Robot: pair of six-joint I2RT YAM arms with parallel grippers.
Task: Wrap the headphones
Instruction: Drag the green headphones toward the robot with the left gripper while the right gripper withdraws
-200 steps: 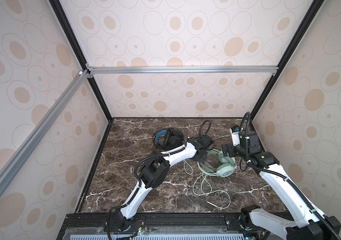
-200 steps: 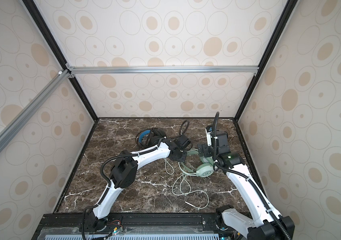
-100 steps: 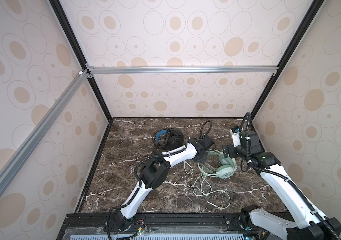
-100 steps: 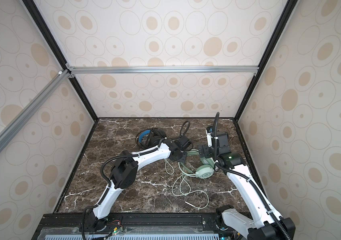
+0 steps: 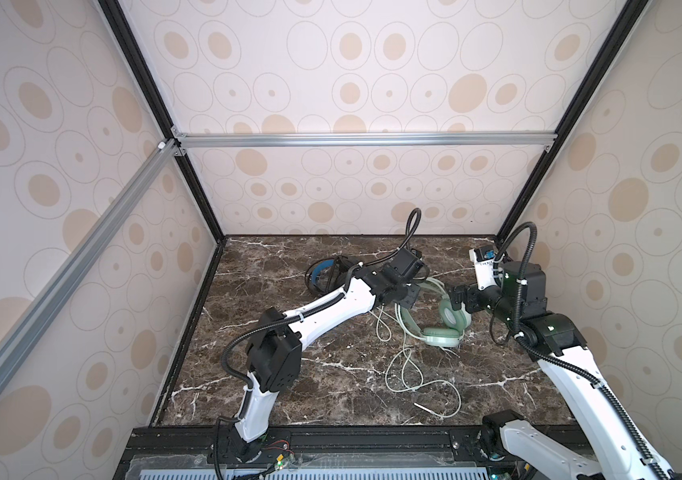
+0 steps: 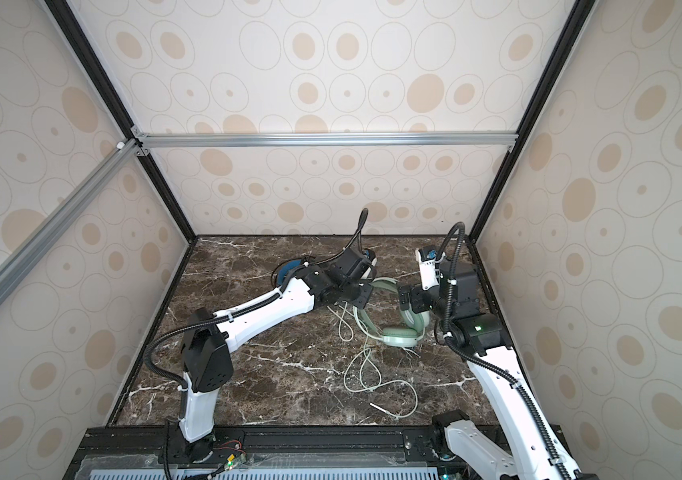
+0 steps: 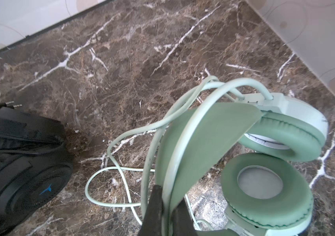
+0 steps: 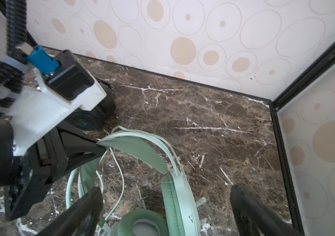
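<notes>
My left hand (image 7: 168, 201) clamped on mint headphones' (image 5: 443, 328) headband, my right hand (image 8: 166, 195) wide open, black headphones (image 5: 327, 272) at ten o'clock.

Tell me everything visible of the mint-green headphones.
The mint-green headphones are a wired over-ear pair: pale plastic shells, darker green padded cushions, thin wire arches over a wide soft strap. They are right of centre, headband held up off the marble table, one earcup cushion up, one on edge. The left gripper is shut on the strap. The right gripper hovers open above and clear of the earcups. The pale cable partly drapes the headband; the rest lies in loose loops.
</notes>
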